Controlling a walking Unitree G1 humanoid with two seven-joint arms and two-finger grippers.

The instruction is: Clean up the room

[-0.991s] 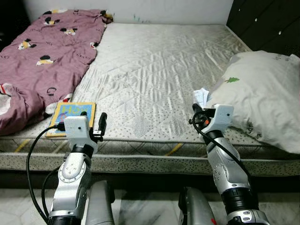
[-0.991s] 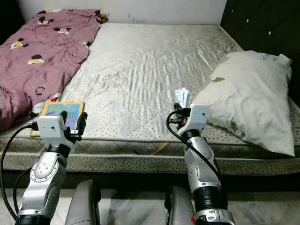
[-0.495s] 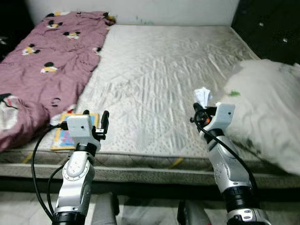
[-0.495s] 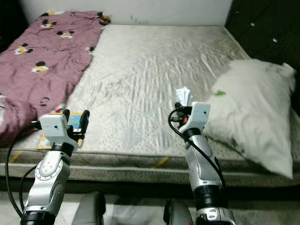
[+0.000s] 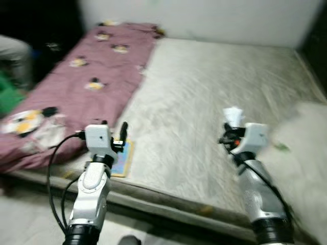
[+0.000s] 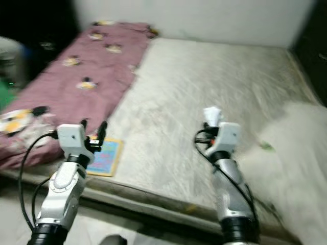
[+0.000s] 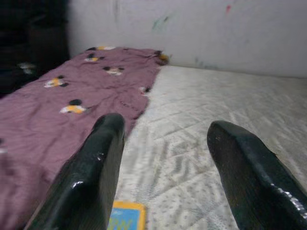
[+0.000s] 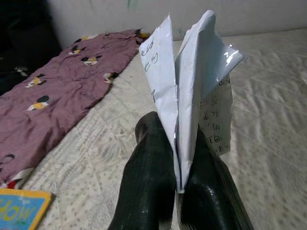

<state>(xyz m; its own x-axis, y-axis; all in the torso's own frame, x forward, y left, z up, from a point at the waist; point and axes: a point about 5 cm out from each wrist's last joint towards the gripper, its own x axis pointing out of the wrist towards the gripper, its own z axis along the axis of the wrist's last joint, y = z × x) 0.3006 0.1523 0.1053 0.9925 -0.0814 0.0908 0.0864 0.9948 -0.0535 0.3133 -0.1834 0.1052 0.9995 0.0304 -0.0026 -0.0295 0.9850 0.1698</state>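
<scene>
My right gripper (image 8: 180, 184) is shut on a folded white paper wrapper (image 8: 189, 91) with printed characters, held upright above the mattress (image 5: 214, 97); the same paper (image 5: 233, 115) shows above the right wrist. My left gripper (image 7: 165, 139) is open and holds nothing, raised over the near edge of the bed. A blue and yellow picture book (image 6: 104, 156) lies flat on the mattress edge just beside the left gripper (image 5: 113, 133). A maroon blanket (image 5: 87, 81) with cartoon prints covers the left side of the bed.
A white pillow (image 6: 291, 148) lies blurred at the right of the mattress. A white wall (image 5: 204, 18) runs behind the bed. Dark furniture and something green (image 5: 10, 97) stand at the far left. Pale floor (image 5: 30, 214) runs along the bed's near side.
The whole view has swung left and blurred, so the camera has turned: the blanket takes more of the picture and the pillow slides off right. Both arms have moved higher.
</scene>
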